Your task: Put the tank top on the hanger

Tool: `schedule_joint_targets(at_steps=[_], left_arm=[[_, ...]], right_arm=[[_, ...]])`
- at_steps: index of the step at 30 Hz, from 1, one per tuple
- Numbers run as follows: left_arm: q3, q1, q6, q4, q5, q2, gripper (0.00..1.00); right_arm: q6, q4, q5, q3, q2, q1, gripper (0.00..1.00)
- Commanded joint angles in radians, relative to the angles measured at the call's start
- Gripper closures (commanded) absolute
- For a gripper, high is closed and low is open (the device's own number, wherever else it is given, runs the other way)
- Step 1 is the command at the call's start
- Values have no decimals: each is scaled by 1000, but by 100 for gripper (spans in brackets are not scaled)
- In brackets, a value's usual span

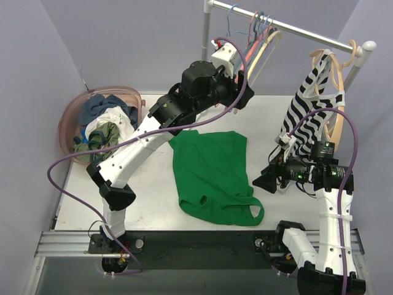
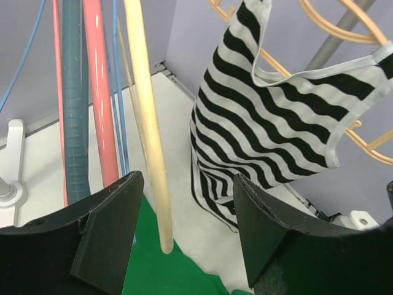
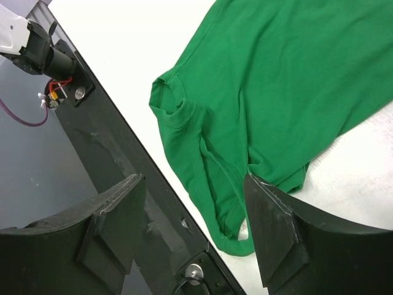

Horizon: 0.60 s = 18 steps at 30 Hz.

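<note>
Left gripper (image 2: 185, 179): jaws wide, set either side of the cream hanger (image 2: 147, 123) hanging from the rail (image 1: 295, 27). Right gripper (image 3: 193, 179): jaws wide, empty, above the tank top (image 1: 212, 175) lying flat on the surface (image 1: 153, 203).

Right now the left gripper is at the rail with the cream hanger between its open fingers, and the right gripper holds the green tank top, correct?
Not quite: the right gripper is open and holds nothing; the tank top lies on the table, as the right wrist view shows. The rest stands.
</note>
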Motion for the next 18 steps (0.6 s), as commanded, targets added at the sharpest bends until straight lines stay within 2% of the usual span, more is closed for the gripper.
schedule_joint_targets(at_steps=[1,11,14,16,18], left_arm=[[65,0,30,-37,-49,23,30],[110,0,29,-54,-43,75,31],[116,-2,26,-54,-44,87,36],[127,0,23,-53,-46,95,46],[130,0,18,-48,-41,101,49]], right_arm=[[-2,6,-65,-9,-11,-15,35],[1,8,-79,-14,-15,-27,35],[2,8,-80,-14,-17,-30,35],[2,6,-83,-14,-18,-32,35],[4,8,-86,-15,-20,-35,35]])
